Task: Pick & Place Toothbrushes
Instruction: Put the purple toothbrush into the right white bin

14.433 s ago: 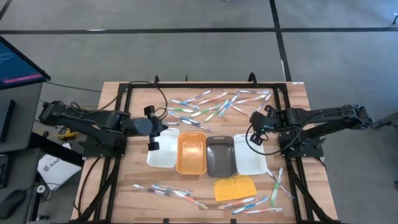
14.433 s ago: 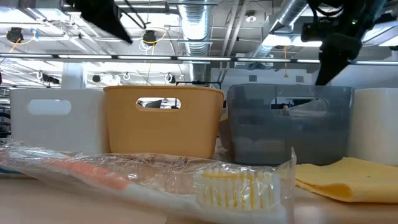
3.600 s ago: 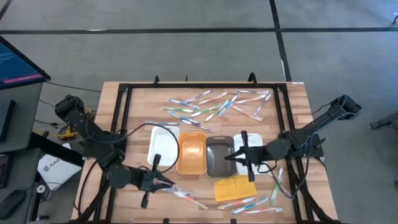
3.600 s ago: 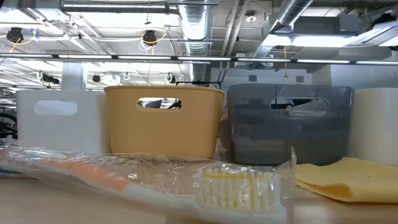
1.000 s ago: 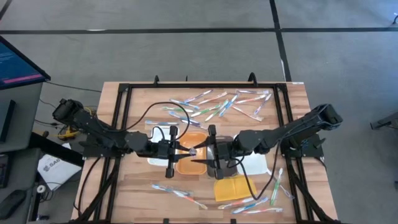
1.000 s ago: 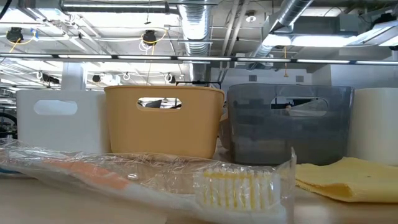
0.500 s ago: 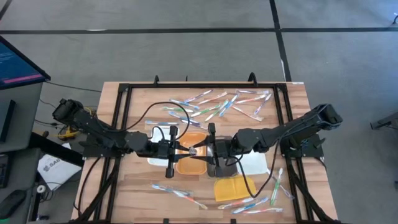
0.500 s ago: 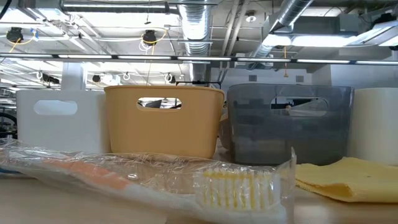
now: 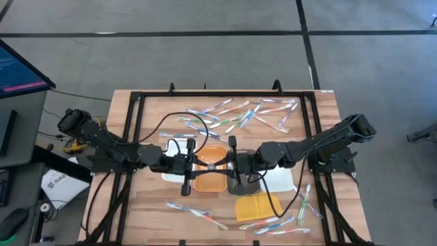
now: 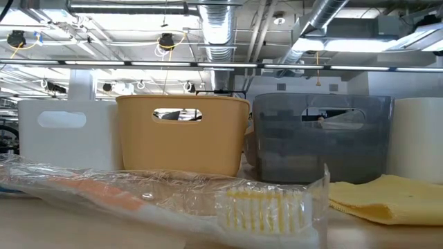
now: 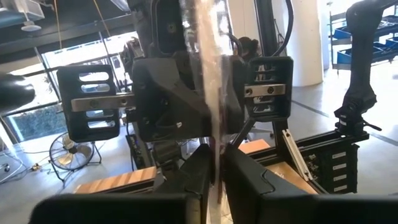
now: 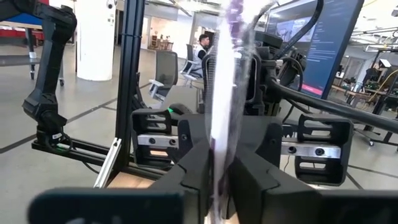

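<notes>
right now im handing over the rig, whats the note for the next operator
Left gripper and right gripper: both shut on one wrapped toothbrush, meeting above the orange tray, mid hand-over.
Loose toothbrushes: a far pile, a near-left group, a near-right group by the yellow pad.
Done: none visible in the trays.
Left: finish this hand-over, place the brush, then clear all three groups.

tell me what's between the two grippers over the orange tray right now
A wrapped toothbrush spans from the left gripper to the right gripper, above the orange tray in the high view; both wrist views show fingers closed on it.
</notes>
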Controlling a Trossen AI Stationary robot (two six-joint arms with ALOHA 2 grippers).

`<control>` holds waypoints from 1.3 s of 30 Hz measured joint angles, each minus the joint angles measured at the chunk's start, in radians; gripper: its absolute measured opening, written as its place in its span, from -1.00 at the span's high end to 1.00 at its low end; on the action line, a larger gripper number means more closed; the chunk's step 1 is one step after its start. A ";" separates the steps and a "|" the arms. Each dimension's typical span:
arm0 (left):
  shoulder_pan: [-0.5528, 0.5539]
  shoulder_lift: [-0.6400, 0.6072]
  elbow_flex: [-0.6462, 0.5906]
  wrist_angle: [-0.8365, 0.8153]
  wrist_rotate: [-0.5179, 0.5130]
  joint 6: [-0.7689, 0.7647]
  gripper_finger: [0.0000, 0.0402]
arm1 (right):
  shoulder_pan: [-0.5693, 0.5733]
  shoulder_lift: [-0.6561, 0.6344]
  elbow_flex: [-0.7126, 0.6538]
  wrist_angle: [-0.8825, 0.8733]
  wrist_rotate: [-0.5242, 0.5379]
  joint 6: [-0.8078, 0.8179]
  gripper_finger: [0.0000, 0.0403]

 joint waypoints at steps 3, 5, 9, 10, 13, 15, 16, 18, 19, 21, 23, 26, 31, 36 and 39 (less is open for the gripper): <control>0.000 0.000 0.000 0.002 0.003 0.000 0.77 | 0.000 0.000 0.000 -0.001 0.000 -0.007 0.92; 0.000 0.000 0.000 0.002 0.003 0.000 0.75 | 0.000 0.000 0.000 -0.001 0.000 -0.006 0.93; 0.000 0.000 0.000 0.002 0.002 0.000 0.75 | 0.000 0.000 0.000 -0.001 0.002 -0.005 0.83; 0.000 0.000 0.000 0.001 -0.002 0.000 0.75 | 0.000 0.000 0.000 -0.002 0.003 -0.004 0.81; -0.004 0.000 0.000 0.000 -0.040 -0.008 0.74 | 0.000 0.000 0.000 -0.005 0.005 -0.004 0.83; -0.009 0.000 0.000 -0.001 -0.080 -0.010 0.74 | -0.001 0.000 0.000 -0.010 0.006 -0.004 0.90; -0.012 0.000 0.000 -0.003 -0.100 -0.010 0.74 | -0.001 0.000 0.000 -0.013 0.006 -0.005 0.93; -0.016 0.000 0.000 -0.005 -0.116 -0.011 0.74 | -0.001 0.000 0.000 -0.018 0.007 -0.006 0.93; -0.016 0.000 0.000 -0.005 -0.118 -0.011 0.74 | -0.001 0.000 0.000 -0.019 0.008 -0.006 0.93; -0.016 0.000 0.000 -0.005 -0.118 -0.011 0.74 | -0.001 0.000 0.000 -0.019 0.008 -0.005 0.89; -0.016 0.000 0.000 -0.006 -0.122 -0.011 0.74 | -0.001 0.000 0.000 -0.020 0.015 -0.004 0.86; -0.016 -0.001 0.000 -0.013 -0.134 -0.012 0.74 | 0.000 -0.007 0.000 -0.042 0.039 -0.005 0.90; -0.016 -0.001 0.000 -0.028 -0.171 -0.015 0.69 | 0.001 -0.014 0.000 -0.060 0.050 -0.006 0.93; -0.016 -0.001 0.000 -0.029 -0.181 -0.019 0.49 | 0.002 -0.014 0.000 -0.058 0.057 -0.004 0.90; -0.021 -0.001 0.000 -0.029 -0.203 -0.019 0.33 | 0.002 -0.014 0.000 -0.057 0.062 -0.004 0.89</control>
